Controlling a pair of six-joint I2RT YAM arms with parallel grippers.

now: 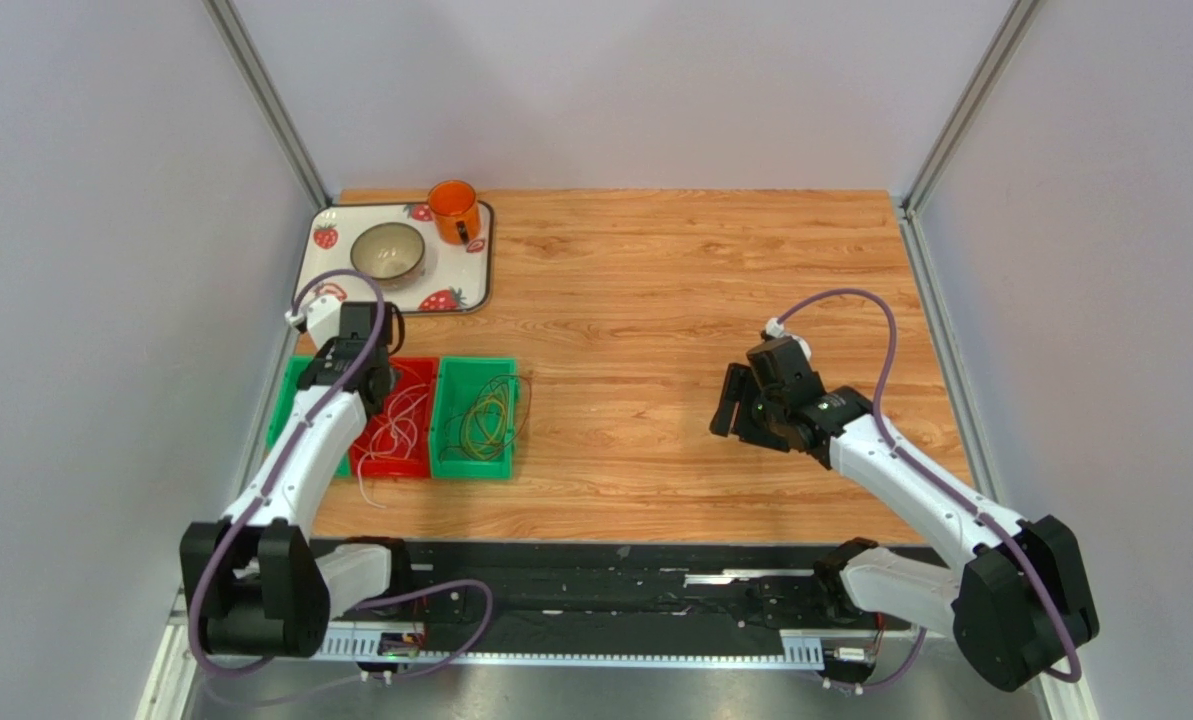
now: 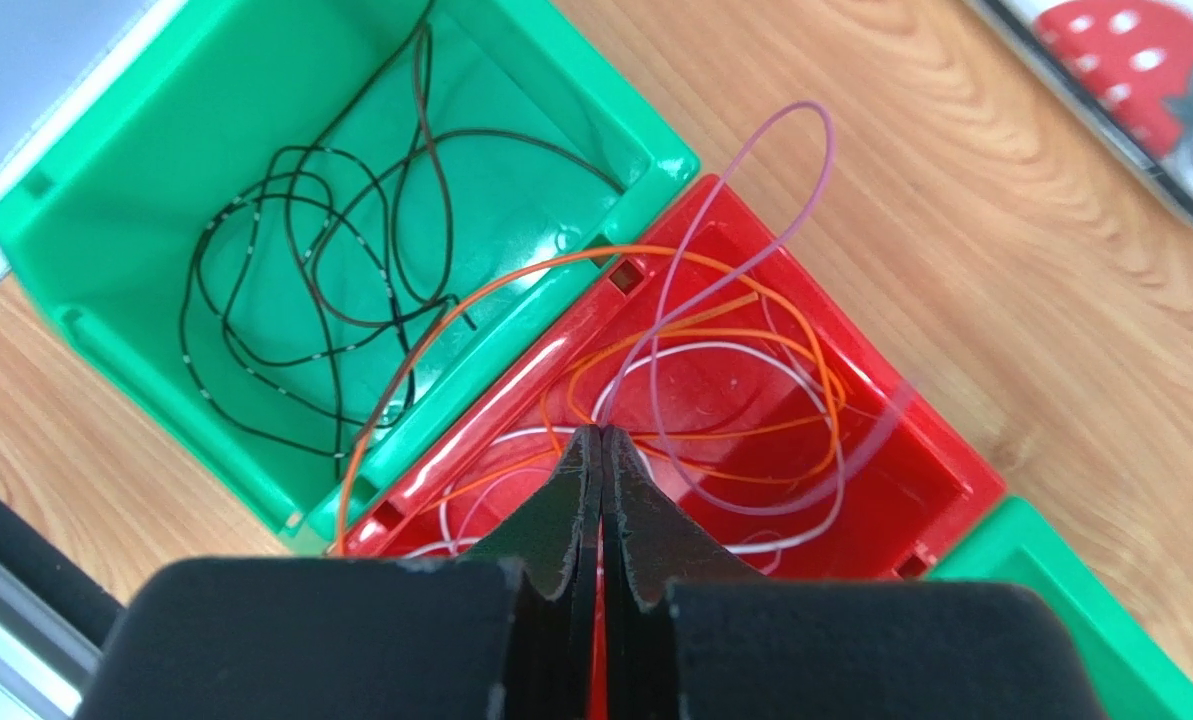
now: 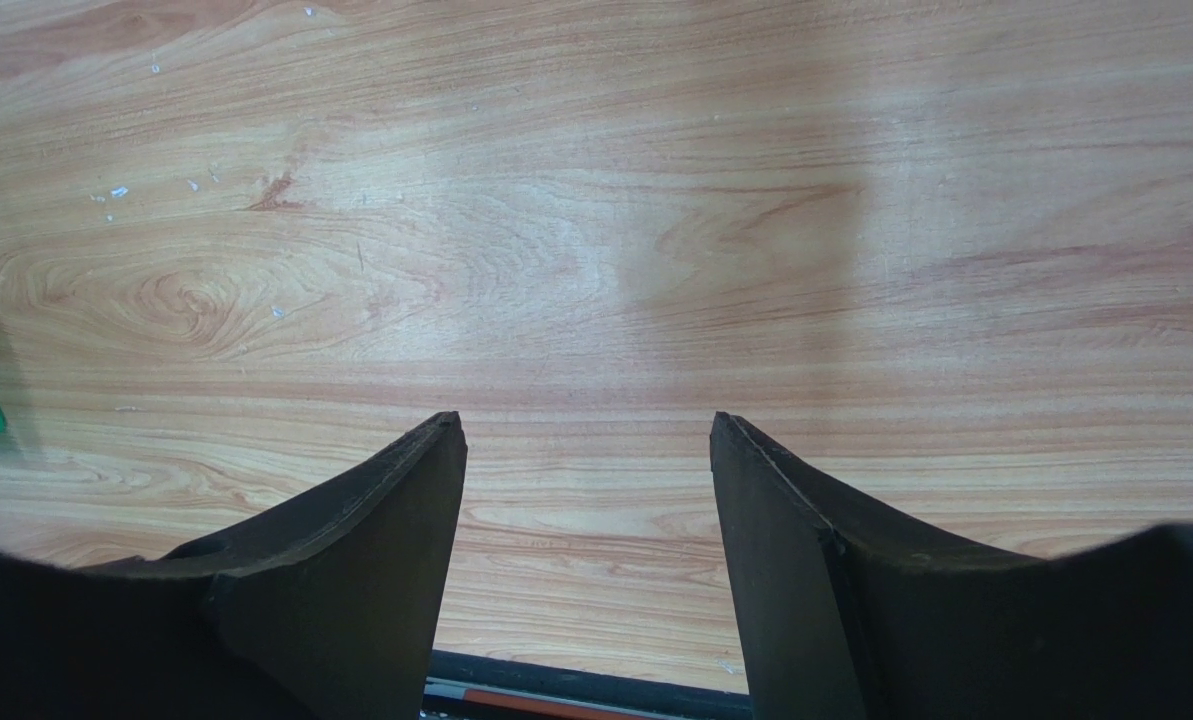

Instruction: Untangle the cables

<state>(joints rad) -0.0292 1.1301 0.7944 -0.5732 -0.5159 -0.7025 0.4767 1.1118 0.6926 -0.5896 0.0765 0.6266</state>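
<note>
Top view: cables [image 1: 393, 431] sit in the red bin [image 1: 416, 363] and green bin [image 1: 476, 363], left on the tabletop [image 1: 662, 300]. Left wrist: my left fingers [image 2: 557, 525] are clenched over the red bin's tangle, probably pinching a strand, though I can't tell. Right wrist: my right fingers [image 3: 362, 525] are spread, holding nothing.

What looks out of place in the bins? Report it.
Two cables spill from the red bin: an orange cable arcs over its wall toward the neighbouring green bin, and a pale purple cable loops out over the table.

Glossy plastic bins [image 2: 106, 180], matt wood-grain table [image 3: 707, 225], cables [image 2: 632, 249] seemingly plastic-sheathed
</note>
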